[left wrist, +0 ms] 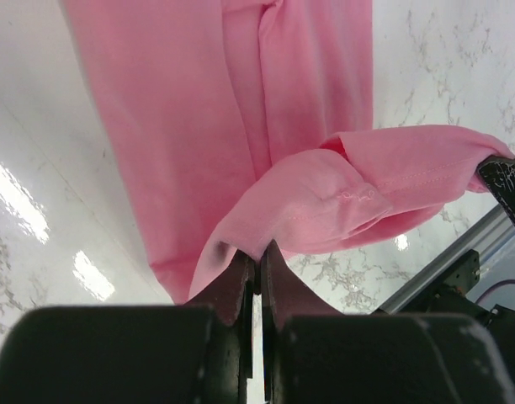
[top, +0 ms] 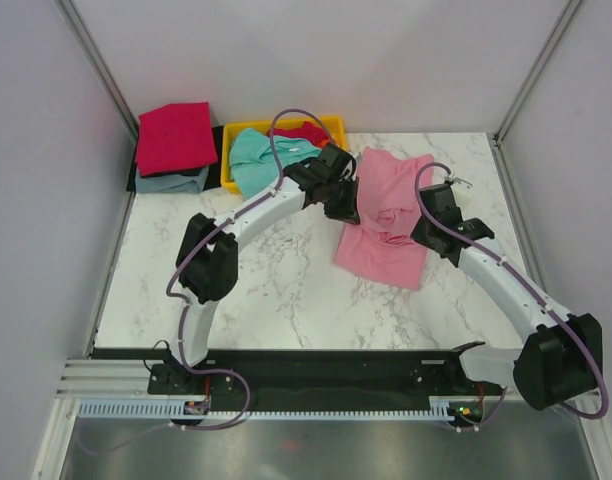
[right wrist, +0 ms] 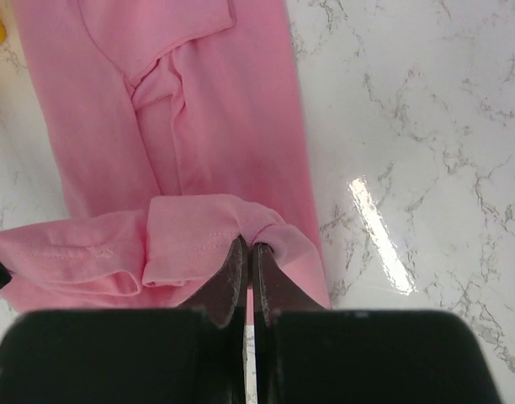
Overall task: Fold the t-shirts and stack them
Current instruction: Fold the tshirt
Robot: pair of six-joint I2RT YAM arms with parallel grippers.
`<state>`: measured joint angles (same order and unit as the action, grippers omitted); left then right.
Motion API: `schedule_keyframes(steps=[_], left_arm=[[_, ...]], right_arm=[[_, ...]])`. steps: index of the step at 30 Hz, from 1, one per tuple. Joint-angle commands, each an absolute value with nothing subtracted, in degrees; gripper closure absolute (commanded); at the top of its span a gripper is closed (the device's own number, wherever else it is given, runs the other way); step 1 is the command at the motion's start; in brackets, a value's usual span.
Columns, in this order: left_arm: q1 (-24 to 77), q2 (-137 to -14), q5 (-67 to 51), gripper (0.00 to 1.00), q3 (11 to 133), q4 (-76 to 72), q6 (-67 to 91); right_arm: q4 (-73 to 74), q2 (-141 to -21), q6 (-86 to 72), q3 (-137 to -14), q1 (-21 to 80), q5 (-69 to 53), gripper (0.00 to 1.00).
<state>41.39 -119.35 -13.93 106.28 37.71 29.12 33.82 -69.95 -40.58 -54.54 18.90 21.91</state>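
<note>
I see my left claw and right claw each pinching a stitched edge of the pink t-shirt, which lies on the desk just beside the yellow tray.

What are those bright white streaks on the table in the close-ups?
Left wrist view: reflected light glaring off the glossy table, left of the pink t-shirt. Right wrist view: one glare streak to the right of it. Top view: even light, no strong glare.
</note>
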Motion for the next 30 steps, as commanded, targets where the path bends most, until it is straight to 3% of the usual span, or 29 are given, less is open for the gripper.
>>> schedule_keyframes(steps=[1, 21, 24, 27, 28, 30], left_arm=[[40.34, -122.07, -17.05, 0.97, 112.13, 38.85, 24.61], [37.36, -136.84, -19.34, 0.93, 124.45, 38.85, 21.44], [36.65, -138.51, -19.77, 0.91, 126.03, 38.93, 21.97], [36.12, -140.18, -20.30, 0.80, 128.05, 38.85, 21.88], [36.04, -141.06, -20.30, 0.62, 128.67, 38.93, 21.97], [35.51, -142.20, -21.61, 0.45, 131.99, 38.85, 21.62]], right_arm=[[30.15, -71.89, -38.41, -56.69, 17.41, 19.78, 1.00], [20.22, -87.88, -37.35, -57.30, 9.93, 12.92, 1.00], [19.34, -90.70, -37.09, -57.92, 8.88, 11.61, 0.95], [18.72, -93.07, -36.56, -58.79, 8.00, 10.29, 0.76], [18.72, -93.95, -36.48, -59.23, 7.48, 10.20, 0.67], [18.72, -94.48, -36.30, -60.63, 6.77, 10.20, 0.55]])
